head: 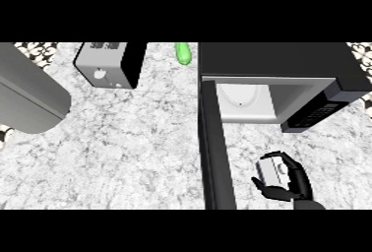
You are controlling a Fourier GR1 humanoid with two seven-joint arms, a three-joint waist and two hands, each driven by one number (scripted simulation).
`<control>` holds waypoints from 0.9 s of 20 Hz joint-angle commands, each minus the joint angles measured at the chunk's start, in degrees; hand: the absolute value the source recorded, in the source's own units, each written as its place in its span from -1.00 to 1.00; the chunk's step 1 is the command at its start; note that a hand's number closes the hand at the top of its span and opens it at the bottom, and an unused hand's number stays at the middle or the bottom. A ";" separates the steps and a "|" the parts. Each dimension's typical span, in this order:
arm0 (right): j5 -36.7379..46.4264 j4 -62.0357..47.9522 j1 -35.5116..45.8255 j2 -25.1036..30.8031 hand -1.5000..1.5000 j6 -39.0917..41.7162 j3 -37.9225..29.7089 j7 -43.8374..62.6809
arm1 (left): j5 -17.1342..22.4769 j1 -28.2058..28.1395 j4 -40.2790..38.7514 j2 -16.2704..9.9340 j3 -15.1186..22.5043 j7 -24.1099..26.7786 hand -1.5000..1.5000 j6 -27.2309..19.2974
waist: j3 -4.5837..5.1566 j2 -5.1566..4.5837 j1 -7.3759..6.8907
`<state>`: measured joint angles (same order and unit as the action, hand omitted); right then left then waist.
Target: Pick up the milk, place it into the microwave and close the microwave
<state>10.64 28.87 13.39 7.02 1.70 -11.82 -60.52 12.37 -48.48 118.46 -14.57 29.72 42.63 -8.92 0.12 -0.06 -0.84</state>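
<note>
The milk (272, 170) is a small white and grey carton in front of the microwave, at the lower right of the head view. My right hand (289, 184) is curled round it, fingers on its right side and thumb at its left. The microwave (276, 64) stands at the upper right, black on top, with its white cavity (247, 102) showing. Its door (216, 147) hangs open, swung out toward me as a long dark bar just left of the milk. My left hand does not show.
A toaster (109, 64) stands at the upper left. A green cucumber (183, 53) lies at the back, between toaster and microwave. A large grey curved object (29, 96) fills the left edge. Marble counter (123, 157) spreads over the lower left.
</note>
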 commanded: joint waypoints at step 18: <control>-7.32 -5.46 9.57 2.31 1.00 -2.33 -9.08 -5.49 | 5.43 1.35 -1.53 -4.20 -3.75 0.99 -1.00 2.23 | -0.16 -0.05 0.19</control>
<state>4.11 23.76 23.37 8.26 -1.02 -20.29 -61.36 15.33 -48.17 117.67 -17.52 28.30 44.18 -7.72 -0.09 -0.17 -0.98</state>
